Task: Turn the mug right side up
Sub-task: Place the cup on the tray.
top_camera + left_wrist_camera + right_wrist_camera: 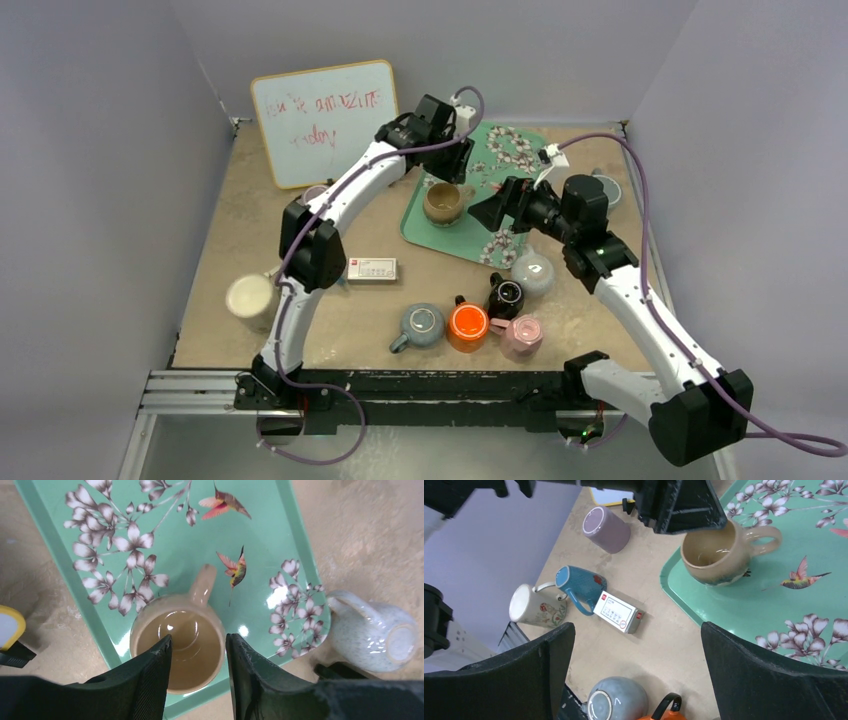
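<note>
Tan mug (177, 645) stands upright, mouth up, on the green flowered tray (190, 535) at the tray's lower left corner, its handle pointing toward the tray's middle.

Left gripper (197, 650) hangs directly over the mug's mouth. Its jaws are parted a little and the mug's inside shows through the gap. Nothing is clamped; whether a tip touches the rim I cannot tell.

Right gripper (636, 627) hovers lower right of the mug in the top view, jaws spread wide and empty.

A speckled white mug (372, 637) stands upside down on the tabletop (250, 215), just off the tray's corner. Left of the tray sit a small white box (618, 612), a blue mug (579, 585) turned bottom up and a purple mug (606, 529) turned bottom up.
</note>
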You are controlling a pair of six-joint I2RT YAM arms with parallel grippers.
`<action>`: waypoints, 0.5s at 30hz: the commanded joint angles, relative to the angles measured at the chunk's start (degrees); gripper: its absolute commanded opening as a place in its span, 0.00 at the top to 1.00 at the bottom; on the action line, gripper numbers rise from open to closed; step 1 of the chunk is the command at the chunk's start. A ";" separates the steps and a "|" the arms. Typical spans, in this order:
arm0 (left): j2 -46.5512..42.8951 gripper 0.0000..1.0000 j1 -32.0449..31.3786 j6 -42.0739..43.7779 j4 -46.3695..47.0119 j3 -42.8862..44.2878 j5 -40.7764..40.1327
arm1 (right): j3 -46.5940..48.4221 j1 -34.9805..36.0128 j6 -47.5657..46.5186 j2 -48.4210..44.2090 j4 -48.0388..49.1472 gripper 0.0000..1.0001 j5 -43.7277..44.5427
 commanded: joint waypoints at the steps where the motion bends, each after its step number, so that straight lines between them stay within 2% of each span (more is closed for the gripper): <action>1: -6.89 0.57 1.86 -3.88 3.58 -1.56 3.43 | -0.62 0.01 -1.56 -1.37 2.49 0.03 0.35; 2: -8.33 0.52 2.90 -5.27 4.70 -2.80 5.18 | -0.64 0.01 -2.24 -1.28 2.98 0.03 0.72; 4: -11.36 0.33 5.35 -7.85 7.18 -6.31 9.29 | -0.44 0.00 -3.88 -0.88 4.26 0.04 1.67; 6: -15.21 0.24 8.03 -10.70 10.51 -10.93 12.74 | -0.10 0.01 -7.18 -0.10 5.94 0.05 2.29; 9: -21.88 0.18 11.27 -12.07 13.88 -18.55 14.28 | 0.87 0.01 -12.80 2.51 8.03 0.06 3.17; 15: -34.89 0.12 12.96 -7.01 11.25 -26.89 6.22 | 5.66 0.00 -22.84 10.63 5.97 0.13 0.57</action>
